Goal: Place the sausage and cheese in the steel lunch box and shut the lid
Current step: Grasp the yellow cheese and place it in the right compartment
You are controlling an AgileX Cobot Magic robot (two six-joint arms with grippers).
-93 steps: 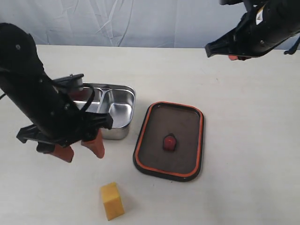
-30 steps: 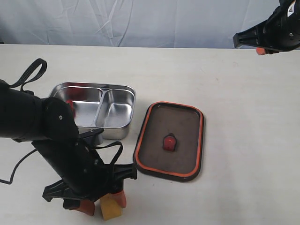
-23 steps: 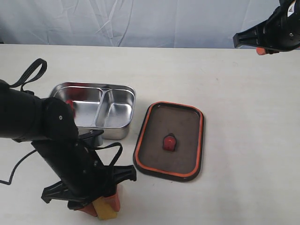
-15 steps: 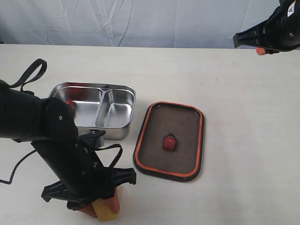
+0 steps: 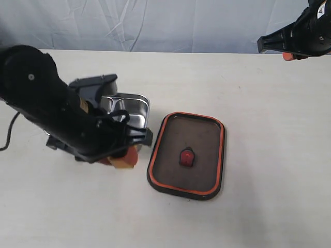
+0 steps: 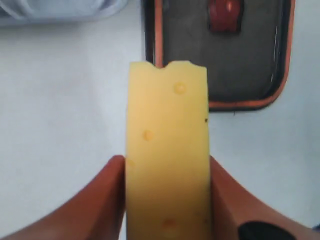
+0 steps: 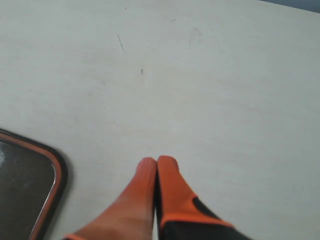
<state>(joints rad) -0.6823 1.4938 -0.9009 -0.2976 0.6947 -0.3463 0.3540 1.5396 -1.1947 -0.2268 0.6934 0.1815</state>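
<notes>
**The cheese (image 6: 167,150) is sitting clamped between the orange fingers (image 6: 100,200) of the left gripper (image 6: 167,167).**

In the exterior view the yellow block (image 5: 124,162) is showing left of centre. It is just below the near wall of the steel lunch box (image 5: 138,101) and just beside the left edge of the lid (image 5: 201,132). The lid is lying flat on the table (image 5: 248,82) to the right of the box, with its orange rim seal facing up and its red valve (image 5: 186,156) in the middle. The left gripper's jaws are standing partly apart, pressing on both sides of the cheese. The black left arm (image 5: 46,103) is covering most of the box. At the upper right of the frame the right gripper (image 5: 288,56) is hanging over the table, well apart from the rest. Its fingers are pressing together and holding nothing.
</notes>
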